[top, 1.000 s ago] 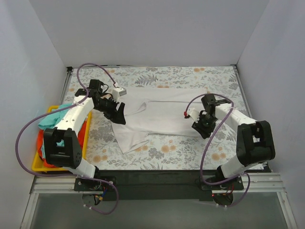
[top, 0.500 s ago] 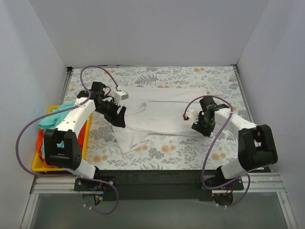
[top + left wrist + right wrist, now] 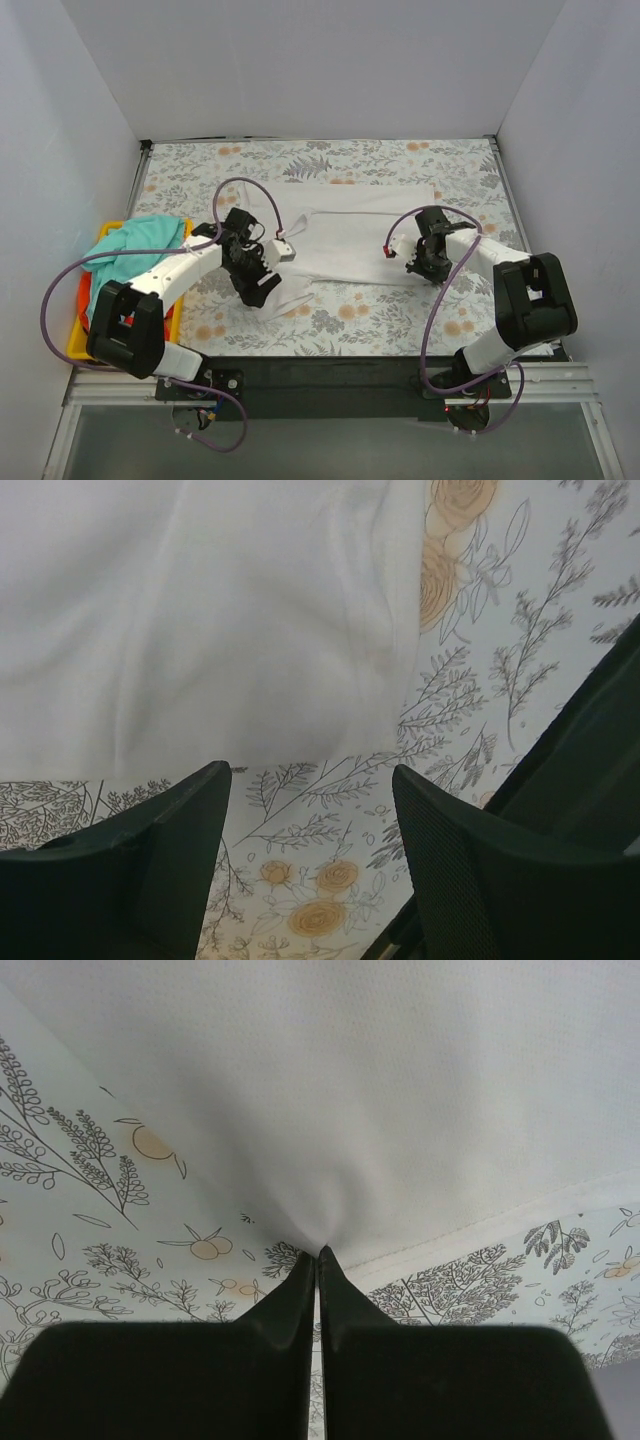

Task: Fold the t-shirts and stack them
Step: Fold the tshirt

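Note:
A white t-shirt lies spread flat across the middle of the floral table cover. My right gripper is at its near right edge, shut on a pinch of the white cloth, which puckers up into the fingertips. My left gripper hovers over the shirt's near left sleeve, open. In the left wrist view the shirt's edge lies just beyond the left gripper, with only table cover between the fingers. A teal t-shirt and an orange-red one lie in the tray.
A yellow plastic tray stands at the table's left edge beside the left arm. White walls enclose the table on three sides. The black front rail carries both arm bases, and purple cables loop above each arm.
My left arm has swung from the shirt's far left side toward the near left sleeve. My right gripper has gone from open to shut on the shirt's near right edge.

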Motion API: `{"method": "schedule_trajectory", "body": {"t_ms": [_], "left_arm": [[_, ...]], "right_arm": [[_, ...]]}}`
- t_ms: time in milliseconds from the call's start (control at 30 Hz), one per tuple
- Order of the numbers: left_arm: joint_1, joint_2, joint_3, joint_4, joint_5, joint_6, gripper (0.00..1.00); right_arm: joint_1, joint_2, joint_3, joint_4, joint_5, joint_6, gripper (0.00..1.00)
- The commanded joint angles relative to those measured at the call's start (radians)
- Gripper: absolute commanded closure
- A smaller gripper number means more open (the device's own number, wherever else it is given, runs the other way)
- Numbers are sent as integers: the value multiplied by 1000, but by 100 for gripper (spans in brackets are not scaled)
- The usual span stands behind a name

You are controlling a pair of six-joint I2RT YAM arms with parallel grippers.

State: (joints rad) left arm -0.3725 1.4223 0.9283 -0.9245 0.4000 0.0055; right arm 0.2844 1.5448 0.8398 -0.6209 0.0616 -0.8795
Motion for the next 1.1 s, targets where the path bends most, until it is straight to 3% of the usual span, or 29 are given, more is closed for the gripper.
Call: {"method": "schedule_trajectory", "body": {"t_ms": [0,200,500,567,600,767,1067], "left_arm": [[-58,-42,-68,102,-168,74,35],[-86,-22,-132,162,-214,102,38],[-135,15,-233,269,-233,85,50],[-147,21,-253,282,-230,67,58],[-155,24,-256,282,-233,64,70],[-157,-15,-240,205,-213,59,100],[-138,-161,-62,-83,-168,85,100]], "right_arm": [[-2,44,-10,40,6,5,99],[-2,51,21,23,-9,5,99],[-2,70,48,4,-23,11,99],[-2,72,53,0,-23,10,99],[-2,72,53,-3,-22,8,99],[-2,48,51,-43,-43,7,99],[-13,-182,5,-171,-105,-44,99]]}}
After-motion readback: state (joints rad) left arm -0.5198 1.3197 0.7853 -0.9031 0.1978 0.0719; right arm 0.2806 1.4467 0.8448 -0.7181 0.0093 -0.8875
